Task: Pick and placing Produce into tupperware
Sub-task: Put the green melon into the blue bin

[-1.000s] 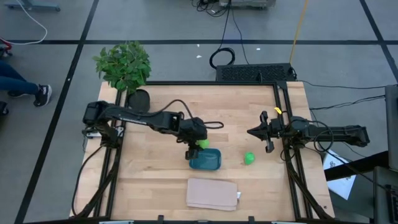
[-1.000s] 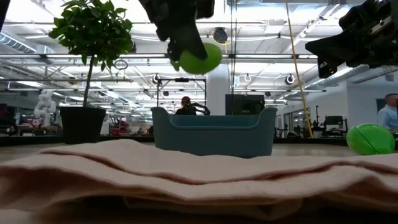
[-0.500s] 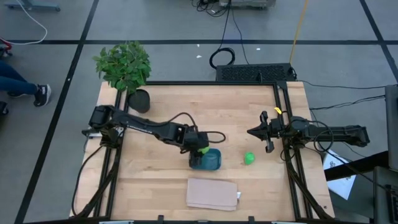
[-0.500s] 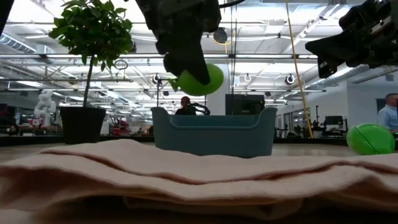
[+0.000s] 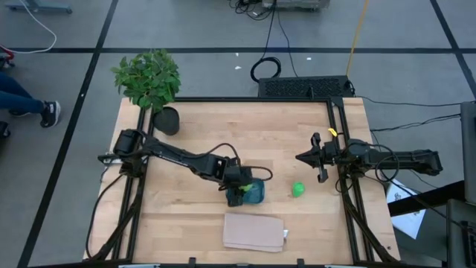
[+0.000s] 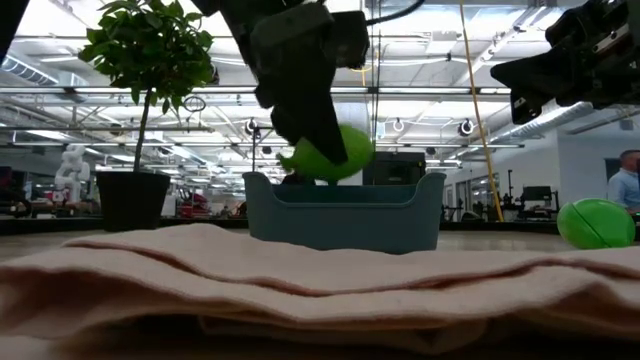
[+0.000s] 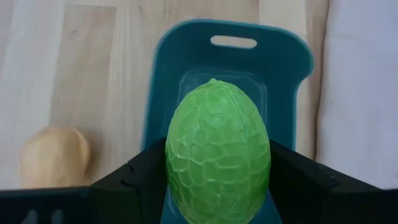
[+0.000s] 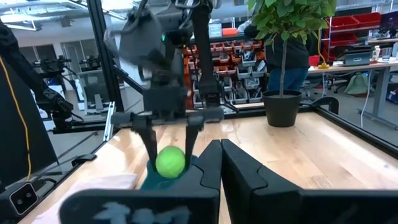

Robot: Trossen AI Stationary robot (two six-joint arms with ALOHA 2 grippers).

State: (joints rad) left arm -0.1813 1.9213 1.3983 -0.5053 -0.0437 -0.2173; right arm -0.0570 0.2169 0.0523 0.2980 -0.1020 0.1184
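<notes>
Produce is being loaded: one green piece (image 7: 217,152) is clamped between the jaws of the left gripper (image 5: 239,187) directly over the tupperware (image 5: 254,192), seemingly so it falls inside on release. An orange-tan piece (image 7: 55,157) lies just outside the container. At three o'clock from it a second green piece (image 5: 298,189) waits on the desk (image 5: 282,141). Farther right, the right gripper (image 5: 321,158) is parked, jaws nearly together and empty. Nothing obstructs the drop.
</notes>
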